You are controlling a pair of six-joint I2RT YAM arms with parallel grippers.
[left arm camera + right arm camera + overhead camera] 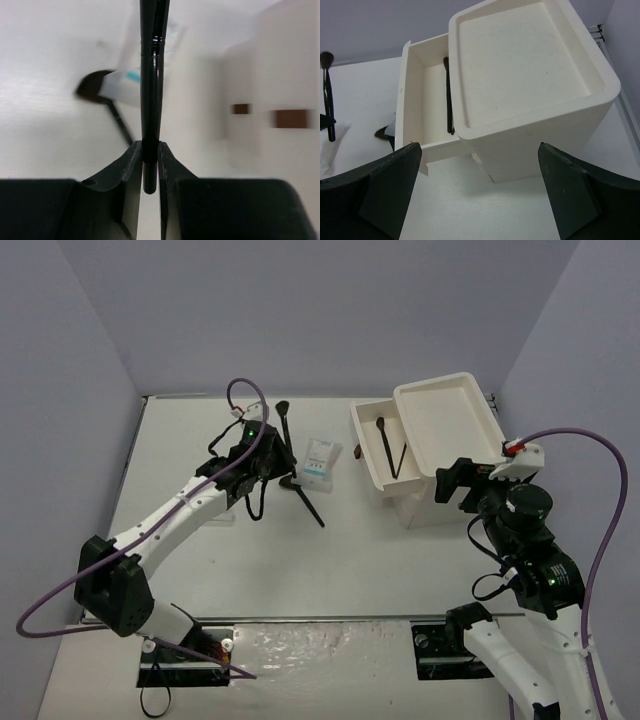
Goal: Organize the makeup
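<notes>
Closest to the left wrist lens, the left gripper [151, 152] is pressed together on the lower end of a thin black brush [151, 75], pinching it just above the butt so the shaft runs straight up the frame. We judge that this end grip suits laying it lengthwise in the open drawer [412, 100], centre left in the right wrist view, where a stored brush [448, 95] lies along the drawer's length. In the top view the held brush sits left of centre, well apart from the drawer. It is clear of the counter [200, 570].

The right gripper [480, 195] stands spread wide, holding nothing, facing the white box [545, 145]. In our judgement it is waiting.

A white packet with blue print [320, 458] lies just right of the held brush. A second loose brush [308, 505] lies slanted below it. We judge that neither blocks a lifted path. The drawer's left wall is the edge to clear.
</notes>
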